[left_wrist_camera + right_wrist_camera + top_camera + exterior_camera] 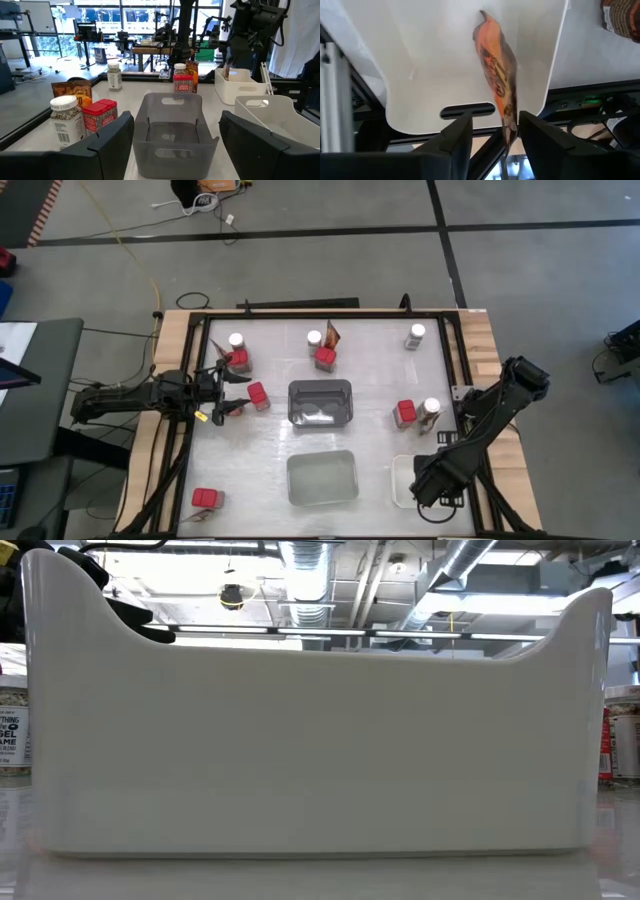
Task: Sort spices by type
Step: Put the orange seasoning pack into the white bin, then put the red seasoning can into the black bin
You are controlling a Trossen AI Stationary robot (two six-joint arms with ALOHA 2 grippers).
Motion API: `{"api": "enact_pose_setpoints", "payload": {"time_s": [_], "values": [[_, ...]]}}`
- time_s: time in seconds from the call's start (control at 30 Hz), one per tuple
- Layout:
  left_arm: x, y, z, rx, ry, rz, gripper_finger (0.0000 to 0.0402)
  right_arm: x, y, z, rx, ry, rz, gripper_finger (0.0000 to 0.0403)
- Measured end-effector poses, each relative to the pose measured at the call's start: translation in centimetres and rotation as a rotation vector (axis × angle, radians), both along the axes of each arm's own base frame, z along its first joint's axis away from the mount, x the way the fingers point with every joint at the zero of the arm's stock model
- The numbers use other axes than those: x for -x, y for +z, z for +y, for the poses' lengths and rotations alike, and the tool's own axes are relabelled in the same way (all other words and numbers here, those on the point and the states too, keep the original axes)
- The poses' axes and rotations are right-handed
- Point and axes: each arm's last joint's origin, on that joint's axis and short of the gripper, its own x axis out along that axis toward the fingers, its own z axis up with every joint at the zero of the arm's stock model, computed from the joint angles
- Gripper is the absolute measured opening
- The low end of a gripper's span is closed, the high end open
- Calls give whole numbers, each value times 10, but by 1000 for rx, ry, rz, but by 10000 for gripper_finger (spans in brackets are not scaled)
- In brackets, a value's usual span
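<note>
An orange-brown packet [496,80] hangs edge-on over the inside of a white tray [430,65], its upper end between the fingers of my right gripper [495,135]. That gripper points down at the table's near right and stands open. My left gripper [228,390] waits open at the table's left, level, with nothing between its fingers. Clear jars with white lids [236,340] [416,335], red boxes [259,396] [405,413] [208,498] and another packet [333,332] stand scattered on the table. My right gripper comes from above, its fingers apart on either side of the packet's upper end [509,131]. That end lies close to the inner side of one finger [532,135]; whether it touches I cannot tell. The packet hangs down into the white tray.
A dark grey tray [321,402] sits in the table's middle, and a pale tray [322,478] lies nearer the front edge. The pale wall of a tray [320,740] fills the low view, with jars [12,730] [620,735] showing at its sides. A dark frame [300,310] borders the table.
</note>
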Motion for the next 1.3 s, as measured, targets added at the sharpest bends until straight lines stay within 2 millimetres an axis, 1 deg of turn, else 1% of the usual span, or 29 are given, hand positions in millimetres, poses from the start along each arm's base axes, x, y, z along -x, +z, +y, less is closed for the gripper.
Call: {"api": "enact_pose_setpoints", "payload": {"time_s": [0.2, 0.4, 0.5, 0.57, 0.63, 0.77, 0.9, 1.03, 1.13, 1.23, 1.3], "values": [[0, 0, 0, 0, 0, 0, 282, -4, 18, 4, -14, 3, -43, 193], [0, 0, 0, 0, 0, 0, 282, -6, 41, 2, 64, 1, -123, 179], [0, 0, 0, 0, 0, 0, 282, -3, 52, 1, 88, -15, -241, 168], [0, 0, 0, 0, 0, 0, 282, 3, 61, -3, 116, -43, -304, 159], [0, 0, 0, 0, 1, 0, 282, 12, 70, -8, 140, -92, -382, 149], [0, 0, 0, 0, 0, 0, 282, 28, 89, -18, 184, -206, -597, 131], [0, 0, 0, 0, 0, 0, 282, 33, 100, -25, 181, -315, -767, 122], [0, 0, 0, 0, 0, 0, 282, 27, 104, -27, 181, -307, -875, 124], [0, 0, 0, 0, 0, 0, 282, 18, 105, -32, 186, -284, -891, 130], [0, 0, 0, 0, 1, 0, 282, 11, 106, -36, 202, -279, -913, 150], [0, 0, 0, 0, 0, 0, 282, 7, 106, -40, 223, -295, -930, 173]]}}
